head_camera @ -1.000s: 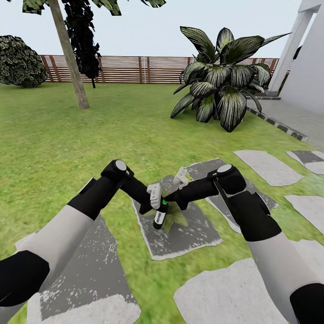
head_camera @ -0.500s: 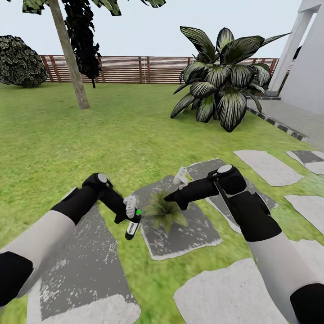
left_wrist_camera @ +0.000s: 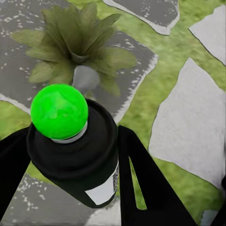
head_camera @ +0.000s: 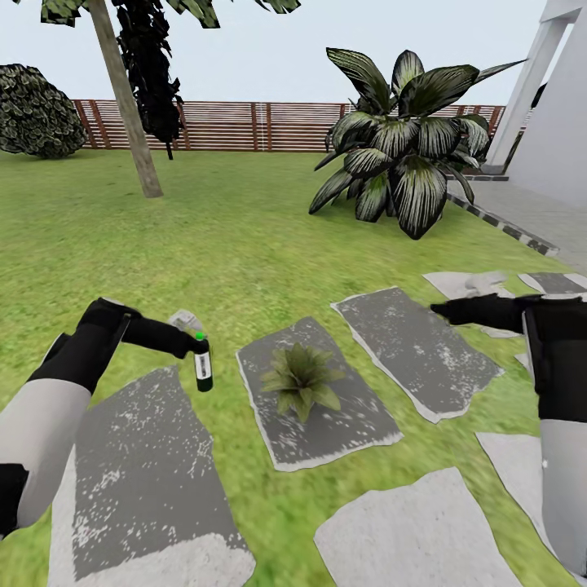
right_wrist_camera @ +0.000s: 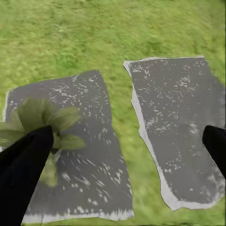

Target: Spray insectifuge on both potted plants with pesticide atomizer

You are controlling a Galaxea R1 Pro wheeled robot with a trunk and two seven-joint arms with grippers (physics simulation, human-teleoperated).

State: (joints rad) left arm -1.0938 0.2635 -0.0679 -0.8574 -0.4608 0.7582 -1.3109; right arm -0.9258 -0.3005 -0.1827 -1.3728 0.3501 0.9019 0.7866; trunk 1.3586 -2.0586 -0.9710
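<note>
Grassy garden with grey stepping stones. The left gripper clamps the pesticide atomizer round its body beside the potted plant's stone; likely rigid, light, smooth. The right gripper hangs spread, empty.

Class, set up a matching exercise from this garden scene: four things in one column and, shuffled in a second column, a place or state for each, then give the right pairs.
Things:
1. pesticide atomizer
2. potted plant
3. right gripper
4. big striped-leaf plant

Places or states:
A. growing on the grass near the white house
B. standing on a grey stepping stone
C. open, holding nothing
D. clamped in the left gripper, green cap up

Pairs: 1-D, 2-B, 3-C, 4-A
</note>
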